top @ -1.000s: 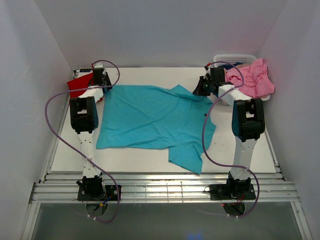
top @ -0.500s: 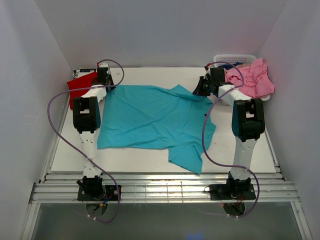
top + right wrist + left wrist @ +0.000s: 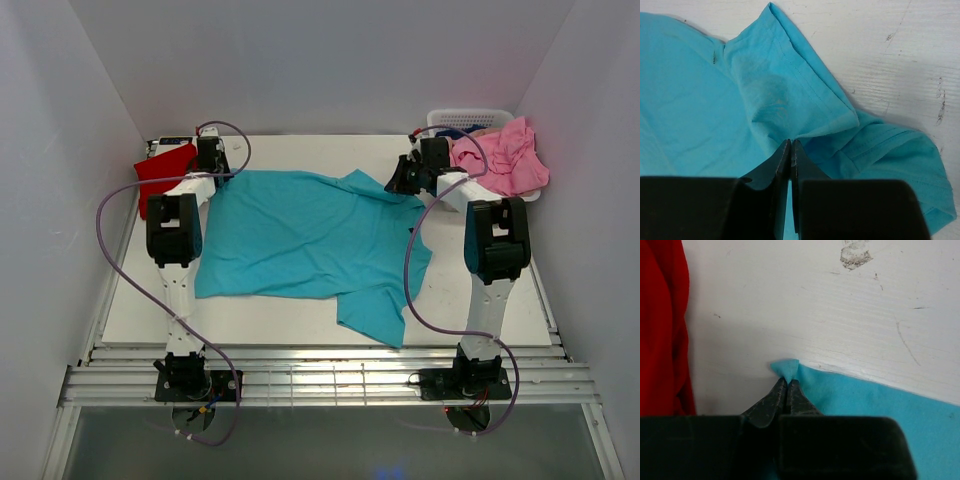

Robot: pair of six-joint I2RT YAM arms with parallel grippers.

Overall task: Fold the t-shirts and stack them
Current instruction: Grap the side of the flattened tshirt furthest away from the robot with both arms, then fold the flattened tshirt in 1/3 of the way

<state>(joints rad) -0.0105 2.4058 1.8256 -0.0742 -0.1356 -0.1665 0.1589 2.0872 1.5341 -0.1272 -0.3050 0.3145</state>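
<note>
Fingers of left gripper [image 3: 786,381] clamped on teal t-shirt [image 3: 300,235] corner, upper left of spread cloth mid-frame; right gripper [image 3: 791,143] pinched on upper-right fold. Lift both corners level and taut, clear of red t-shirt [image 3: 158,168] at upper left.

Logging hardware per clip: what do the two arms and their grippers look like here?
Both match: white links with bulky black joint housings. A purple cable loops along the left arm and the right arm. The left gripper and right gripper have matte black fingers tapering to narrow tips. No markings are visible.
</note>
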